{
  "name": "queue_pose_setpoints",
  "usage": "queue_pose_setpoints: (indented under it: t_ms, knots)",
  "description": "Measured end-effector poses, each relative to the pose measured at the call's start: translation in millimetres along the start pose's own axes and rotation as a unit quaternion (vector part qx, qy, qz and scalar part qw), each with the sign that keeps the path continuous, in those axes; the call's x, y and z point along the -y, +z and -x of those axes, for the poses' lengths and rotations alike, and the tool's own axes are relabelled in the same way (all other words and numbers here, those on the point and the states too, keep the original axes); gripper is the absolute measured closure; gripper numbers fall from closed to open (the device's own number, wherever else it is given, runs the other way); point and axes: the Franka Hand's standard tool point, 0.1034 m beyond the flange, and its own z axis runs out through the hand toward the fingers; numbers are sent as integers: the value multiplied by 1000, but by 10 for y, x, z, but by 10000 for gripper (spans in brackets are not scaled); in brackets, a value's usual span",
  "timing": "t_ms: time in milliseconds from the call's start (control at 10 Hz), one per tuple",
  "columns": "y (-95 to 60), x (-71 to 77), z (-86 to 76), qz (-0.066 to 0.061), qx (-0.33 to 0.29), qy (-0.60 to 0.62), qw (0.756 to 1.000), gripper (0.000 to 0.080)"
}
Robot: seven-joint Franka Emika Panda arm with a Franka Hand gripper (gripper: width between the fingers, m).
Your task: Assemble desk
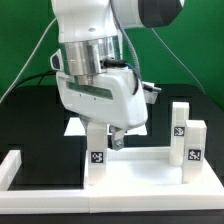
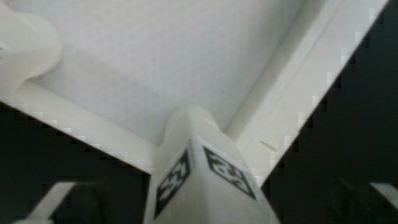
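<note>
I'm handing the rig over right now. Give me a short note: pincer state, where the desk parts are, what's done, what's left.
Pincer: open, holding nothing, around the top of the left leg.
White tray-like plastic desk top: lies socket side up on the black table.
Short square white tagged legs: three stand upright at its corners, one near the exterior view's left, two at the right.
Done: three legs placed; how tightly they are seated can't be judged.
Left: a fourth leg is not visible; find and fit it, check all legs.
</note>
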Motion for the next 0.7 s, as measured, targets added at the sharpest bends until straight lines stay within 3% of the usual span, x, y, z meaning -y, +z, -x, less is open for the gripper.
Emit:
queue_pose_setpoints:
  t_ms: [100, 400, 500, 700]
  knots:
    - [-21, -12, -40, -10, -17, -12, 1000, 159]
    - [-19, -41, -65, -2, -22, -144, 989, 151]
    - [-63, -4, -121, 6, -30, -272, 962, 150]
    - [-46, -13, -118, 6, -30, -244, 969, 150]
